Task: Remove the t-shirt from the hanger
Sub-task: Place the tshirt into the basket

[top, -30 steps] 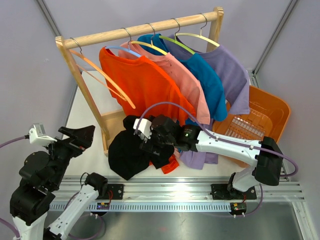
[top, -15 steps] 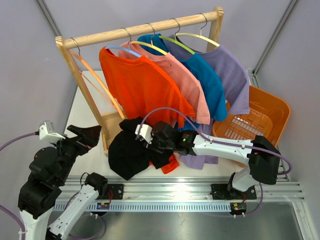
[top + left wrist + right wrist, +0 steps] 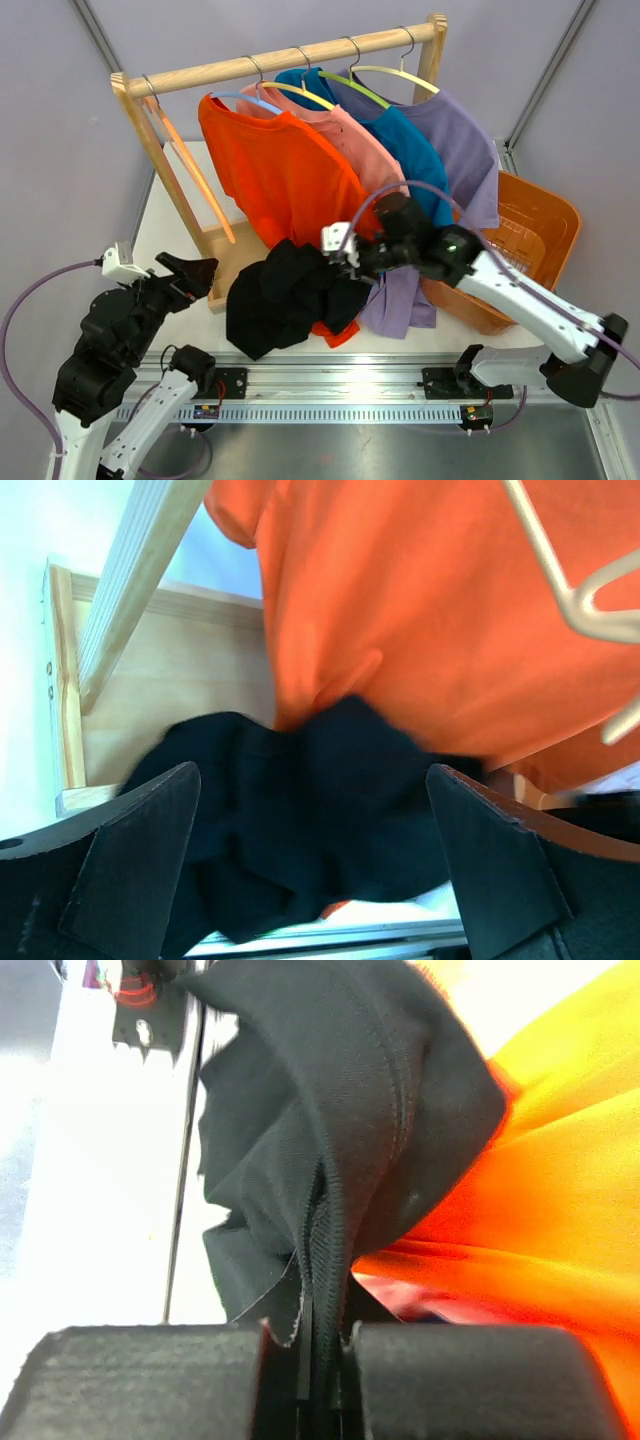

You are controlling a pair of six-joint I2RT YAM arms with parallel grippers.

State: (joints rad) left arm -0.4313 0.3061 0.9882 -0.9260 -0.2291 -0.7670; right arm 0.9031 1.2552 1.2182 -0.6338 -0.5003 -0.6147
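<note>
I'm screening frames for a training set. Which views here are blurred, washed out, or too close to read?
Top external: evenly lit and sharp, except for the blurred right arm. Left wrist: the black t-shirt has soft edges, and the table is blown out to white. Right wrist: the black t-shirt is very near, and the orange t-shirt is oversaturated and out of focus.

top: high, looking down | wrists: close — all share black t-shirt (image 3: pixel 280 300)
</note>
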